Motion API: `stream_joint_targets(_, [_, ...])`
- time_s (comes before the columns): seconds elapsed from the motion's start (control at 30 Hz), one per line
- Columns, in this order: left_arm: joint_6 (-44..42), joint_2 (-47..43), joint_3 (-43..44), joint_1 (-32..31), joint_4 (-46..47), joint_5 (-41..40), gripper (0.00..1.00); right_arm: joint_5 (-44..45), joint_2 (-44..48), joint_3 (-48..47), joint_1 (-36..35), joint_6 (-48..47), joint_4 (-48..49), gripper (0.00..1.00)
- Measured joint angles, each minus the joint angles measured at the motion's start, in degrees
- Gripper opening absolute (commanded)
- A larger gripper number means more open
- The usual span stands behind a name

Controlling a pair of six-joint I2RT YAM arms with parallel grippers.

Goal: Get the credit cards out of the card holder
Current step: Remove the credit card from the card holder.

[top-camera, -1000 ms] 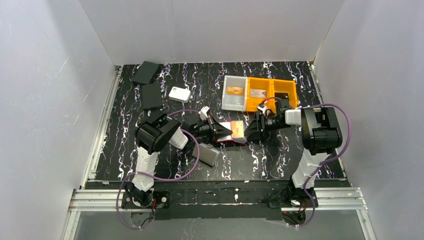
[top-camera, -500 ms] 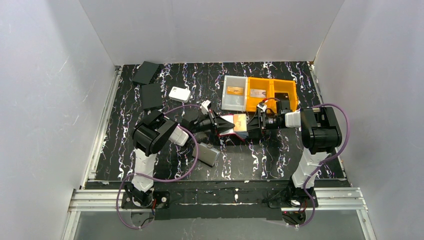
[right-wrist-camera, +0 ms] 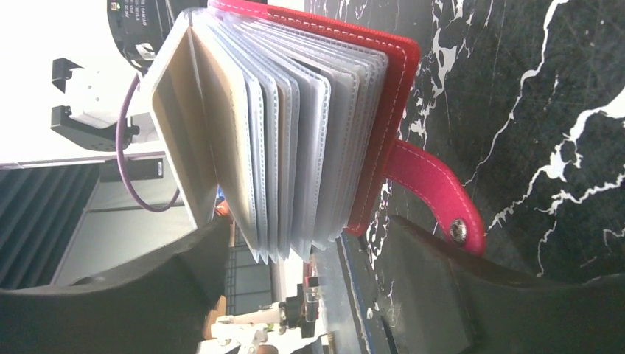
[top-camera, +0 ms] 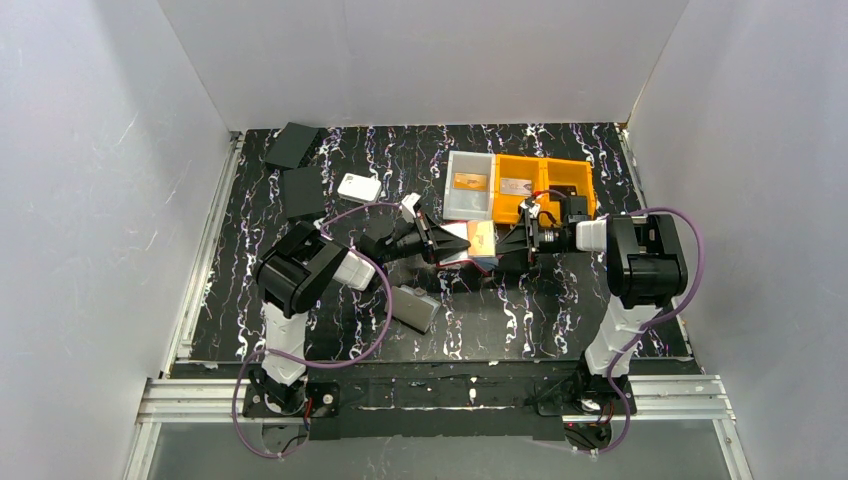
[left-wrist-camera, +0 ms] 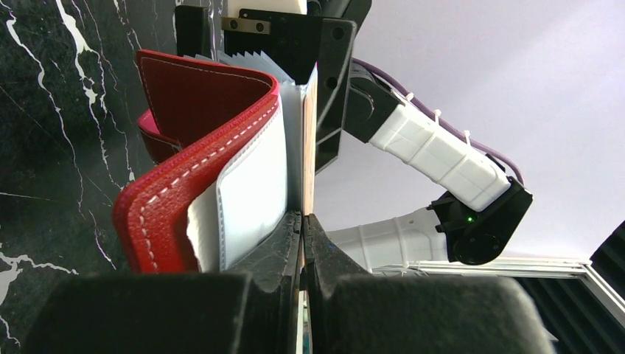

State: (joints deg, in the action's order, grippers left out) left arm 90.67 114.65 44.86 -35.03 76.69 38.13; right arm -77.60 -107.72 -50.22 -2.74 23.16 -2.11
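Note:
The dark red card holder (top-camera: 462,250) hangs open between my two grippers, tilted off the table. My left gripper (left-wrist-camera: 303,221) is shut on the edge of one clear sleeve page, and a thin orange card edge (left-wrist-camera: 310,147) shows in that page. The red cover (left-wrist-camera: 184,169) curls away to the left. My right gripper (right-wrist-camera: 309,258) stands open, its jaws on either side of the fanned sleeve pages (right-wrist-camera: 295,147) without pinching them. A tan card (right-wrist-camera: 184,125) fills the outermost sleeve. The snap tab (right-wrist-camera: 435,195) hangs over the right finger. An orange credit card (top-camera: 482,238) faces up.
A grey bin (top-camera: 450,205) holds an orange-gold card and the orange bin (top-camera: 570,180) beside it a silver one, both just behind the grippers. A flat grey case (top-camera: 415,308) lies near the left arm. A white box (top-camera: 358,187) and two dark flat items (top-camera: 303,192) sit at the back left.
Both grippers and the card holder have risen higher above the table. The right gripper's jaws have spread a little wider.

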Motion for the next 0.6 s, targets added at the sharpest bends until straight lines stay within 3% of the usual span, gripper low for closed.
stream_joint_targets(0.33, [0.92, -0.26, 0.00, 0.00, -0.02, -0.68, 0.00, -1.38, 1.16, -0.13, 0.59, -2.43, -2.67, 0.99])
stream_joint_targets(0.6, [2.01, -3.45, 0.02, 0.00, 0.00, -1.92, 0.00, -4.72, 1.25, -6.64, 0.59, -13.55, -16.41, 0.99])
